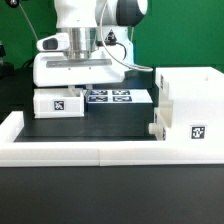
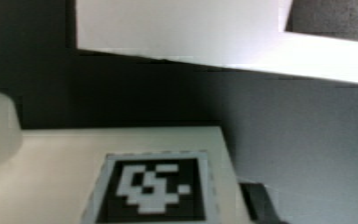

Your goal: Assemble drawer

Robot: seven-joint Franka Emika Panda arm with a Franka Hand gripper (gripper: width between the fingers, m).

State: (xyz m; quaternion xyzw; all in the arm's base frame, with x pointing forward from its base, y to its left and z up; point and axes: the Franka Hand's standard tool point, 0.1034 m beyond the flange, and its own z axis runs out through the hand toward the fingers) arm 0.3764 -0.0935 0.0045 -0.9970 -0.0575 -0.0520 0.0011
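The exterior view takes in the whole counter (image 1: 120,125). The arm comes down at the far side, towards the exterior view's left, and its hand (image 1: 82,86) hangs low over a small white tray (image 1: 57,103) that carries a square tag on its near face. It cannot be told in this view whether the fingers are clamped on the tray.

Just beside the tray, to the exterior view's right of it, the marker board (image 1: 118,97) lies flat. The drawer's tall box shell (image 1: 190,100) stands well apart on the exterior view's right, nearer the camera, with a tag on its near face. A small white part (image 1: 158,128) juts from the shell's lower left side and is too small to name. The insides of the shell and of the tray are hidden from this angle. A low white border wall (image 1: 80,150) runs along the near edge and turns back along the left side.

The wrist view gives none of that layout. It offers a close, blurred look at a white surface (image 2: 69,150) bearing one black-and-white tag (image 2: 153,188), with dark counter beyond it and a pale flat panel (image 2: 176,35) farther off. The fingers cannot be told there.
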